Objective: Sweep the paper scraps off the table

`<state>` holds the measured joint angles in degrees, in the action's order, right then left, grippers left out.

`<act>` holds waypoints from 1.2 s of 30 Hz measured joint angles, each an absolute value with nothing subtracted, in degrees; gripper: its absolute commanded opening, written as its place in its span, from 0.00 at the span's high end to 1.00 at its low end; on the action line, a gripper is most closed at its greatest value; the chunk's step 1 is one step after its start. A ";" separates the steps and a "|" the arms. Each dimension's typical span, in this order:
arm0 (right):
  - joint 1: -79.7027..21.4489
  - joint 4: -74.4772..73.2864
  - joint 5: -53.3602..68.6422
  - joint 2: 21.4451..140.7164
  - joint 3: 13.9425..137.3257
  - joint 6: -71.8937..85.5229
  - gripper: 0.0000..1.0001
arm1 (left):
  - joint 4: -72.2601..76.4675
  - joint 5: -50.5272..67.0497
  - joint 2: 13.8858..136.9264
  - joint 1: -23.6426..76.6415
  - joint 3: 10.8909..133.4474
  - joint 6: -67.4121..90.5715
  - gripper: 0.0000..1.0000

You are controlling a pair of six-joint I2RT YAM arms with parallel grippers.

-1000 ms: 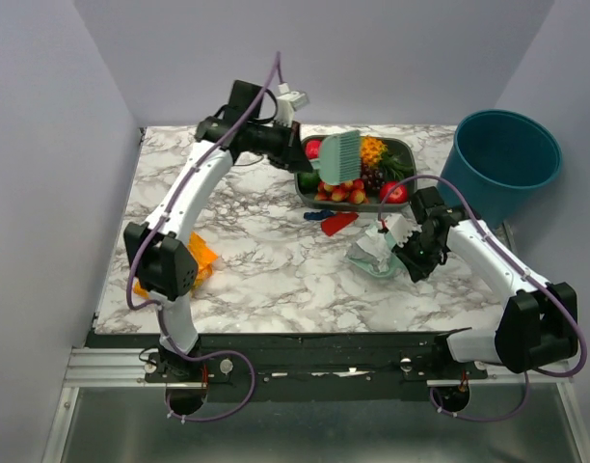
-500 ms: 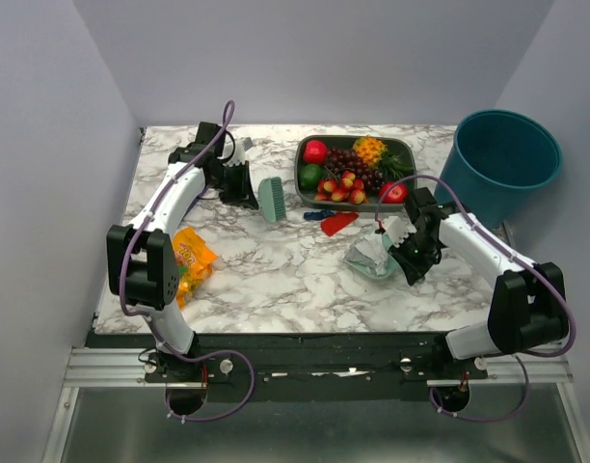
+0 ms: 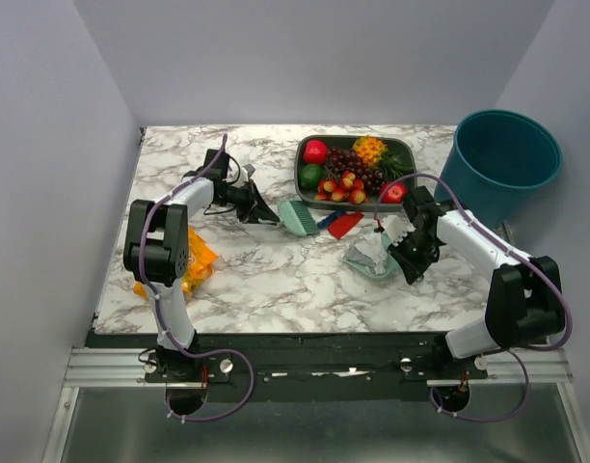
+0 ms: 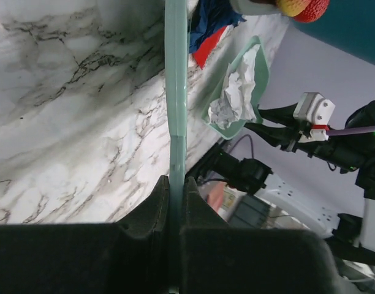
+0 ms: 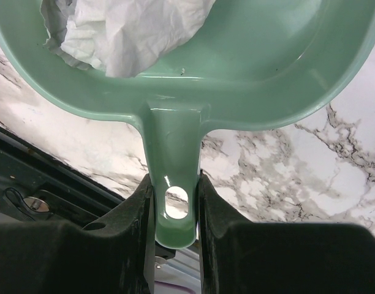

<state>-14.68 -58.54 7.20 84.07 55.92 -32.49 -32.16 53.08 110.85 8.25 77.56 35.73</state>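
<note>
Counter (image 3: pixel 276 280) of white marble pattern with grey veins and a black front edge fills most of the top view. A teal bin (image 3: pixel 502 159) stands at its far right corner.

The left arm (image 3: pixel 165 246) folds up from its base, then runs low over the counter toward the middle. The right arm (image 3: pixel 488 256) bends at the near right and reaches back toward the centre. A dark fruit tray (image 3: pixel 300 159) sits at the far middle, and an orange snack bag (image 3: pixel 197 260) lies by the left arm's elbow.

A pale green dustpan (image 3: pixel 370 258) rests on the counter in front of the tray. The right gripper (image 5: pixel 174 196) is clamped on its handle, a finger on each side. The left gripper (image 4: pixel 173 184) pinches the thin handle of a green brush (image 3: pixel 297 216), whose head lies low over the counter, left of the dustpan.

The paper scraps are few and small. A crumpled white wad (image 5: pixel 132 30) lies inside the dustpan, toward its far lip, just ahead of the right gripper. A red scrap (image 3: pixel 343 225) and a dark blue scrap (image 3: pixel 324 220) lie together on the counter below the tray's near edge. They sit just right of the brush head, between it and the dustpan. Whether the bristles touch them cannot be told.
</note>
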 measured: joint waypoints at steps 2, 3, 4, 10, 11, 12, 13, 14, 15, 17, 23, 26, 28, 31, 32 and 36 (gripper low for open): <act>-14.68 -58.59 7.20 84.53 56.10 -32.47 0.99 | -29.32 55.29 111.55 8.47 75.37 39.35 1.00; -14.68 -58.57 7.20 84.82 56.21 -32.45 0.99 | -27.77 56.36 112.09 8.69 74.50 41.17 1.00; -14.68 -58.54 7.20 85.12 56.29 -32.42 0.99 | -25.93 57.41 112.73 9.08 73.65 43.22 1.00; -14.68 -58.24 5.67 86.70 56.31 -31.94 0.99 | -18.31 62.37 115.63 13.54 72.18 51.22 1.00; -14.68 -58.06 4.93 87.00 56.29 -31.64 1.00 | -17.39 62.94 115.66 14.52 72.18 52.23 1.00; -14.68 -57.82 3.90 87.24 56.25 -31.35 1.00 | -16.49 63.48 115.66 15.42 72.18 53.08 1.00; -14.68 -57.49 2.79 87.46 56.16 -30.81 0.99 | -15.44 64.10 115.66 16.27 72.16 53.87 1.00; -14.68 -57.19 1.85 87.66 56.12 -30.15 0.99 | -14.70 64.38 115.66 16.97 72.05 54.37 1.00; -14.68 -56.90 1.06 87.88 56.12 -29.52 1.00 | -14.02 64.84 115.63 17.67 71.79 54.78 1.00; -14.68 -56.47 0.10 88.36 56.12 -27.94 0.99 | -13.58 65.36 115.50 18.39 71.05 55.11 1.00; -14.68 -56.18 -0.19 91.90 57.04 -24.71 0.99 | -19.77 65.41 111.77 15.55 69.17 50.24 1.00; -14.68 -56.05 -0.14 93.30 58.24 -23.92 1.00 | -25.65 64.93 108.20 13.17 69.71 44.07 1.00; -14.68 -55.90 -0.12 93.60 58.74 -23.51 0.99 | -30.83 63.59 106.04 12.16 71.31 37.87 1.00; -14.68 -55.44 -0.12 93.62 58.78 -23.00 0.99 | -41.67 57.91 104.60 12.93 78.17 23.16 1.00; -14.68 -55.40 -0.12 93.62 58.78 -22.90 0.99 | -44.03 56.55 104.44 13.37 80.14 19.51 1.00; -14.68 -55.18 -0.12 93.51 58.54 -22.55 1.00 | -50.63 49.56 102.24 15.53 85.73 4.12 1.00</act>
<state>-14.68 -55.18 -0.12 93.51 58.54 -22.55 -50.63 49.56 102.24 15.53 85.73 4.12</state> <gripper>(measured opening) 0.312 0.097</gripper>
